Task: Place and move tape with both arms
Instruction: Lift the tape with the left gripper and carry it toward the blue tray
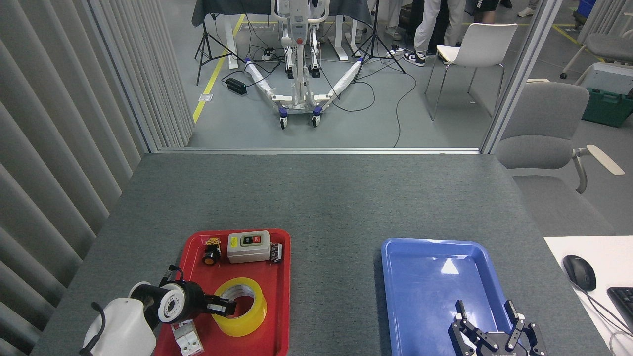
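1. The tape (241, 306) lay flat in the red tray (282, 277), hole up, directly at my left gripper (223, 307), far nearer than my right.
2. My left gripper's fingers touched the roll's near wall; whether they clamped it, I couldn't tell.
3. My right gripper (487, 316) hung spread wide, empty, above the blue tray (395, 296).

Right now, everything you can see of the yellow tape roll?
The wide roll of translucent yellow packing tape lies flat, hole up, in the near half of the red plastic tray, resting on the tray floor. Its outer wall looks glossy yellow; the inner core is pale with dark print too small to read. The left gripper reaches in from the left at the roll's left rim, one finger inside the hole; whether the jaws are clamped on the wall cannot be told. Nothing else touches it.
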Available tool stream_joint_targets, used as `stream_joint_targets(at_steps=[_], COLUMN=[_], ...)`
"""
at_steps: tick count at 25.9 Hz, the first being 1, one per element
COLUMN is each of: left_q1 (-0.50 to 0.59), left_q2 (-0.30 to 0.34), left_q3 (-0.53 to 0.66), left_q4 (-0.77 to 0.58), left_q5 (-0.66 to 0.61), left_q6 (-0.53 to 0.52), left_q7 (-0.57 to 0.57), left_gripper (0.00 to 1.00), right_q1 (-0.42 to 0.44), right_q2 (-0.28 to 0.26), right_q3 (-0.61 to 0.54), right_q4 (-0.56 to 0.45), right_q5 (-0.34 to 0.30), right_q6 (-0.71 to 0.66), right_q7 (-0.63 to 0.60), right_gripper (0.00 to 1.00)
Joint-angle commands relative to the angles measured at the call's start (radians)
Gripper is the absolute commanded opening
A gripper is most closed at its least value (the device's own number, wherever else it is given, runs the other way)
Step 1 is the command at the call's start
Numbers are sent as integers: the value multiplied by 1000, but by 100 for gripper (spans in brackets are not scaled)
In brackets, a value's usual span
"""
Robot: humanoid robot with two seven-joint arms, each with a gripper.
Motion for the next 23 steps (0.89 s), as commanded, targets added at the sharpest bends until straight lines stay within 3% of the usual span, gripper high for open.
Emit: stream_joint_targets(at_steps=[1, 8, 13, 17, 21, 23], left_q1=[-11, -41, -39, -39, -39, -39], left_q2=[-1, -5, -27, -120, -211, -264], left_q3=[2, 11, 80, 142, 145, 142], left_q4=[15, 49, 26, 48, 112, 147], left_q5=[13, 82, 200, 296, 340, 391], left_q6=[-44, -136, -348, -531, -629, -629], left_q7=[0, 9, 97, 144, 180, 204], left_gripper=[5, 0, 0, 0, 0, 0], right_q1=[0, 0, 0, 0, 0, 2], right_q2=[0, 0, 0, -3, -5, -5], right_q3=[-1, 1, 1, -1, -1, -1], right_q4=[0, 0, 0, 0, 0, -2], right_q5=[0, -2, -2, -8, -9, -9], right_q6=[0, 0, 0, -3, -7, -11], right_q7=[0, -1, -3, -3, -4, -6], right_gripper=[100, 100, 99, 99, 99, 99])
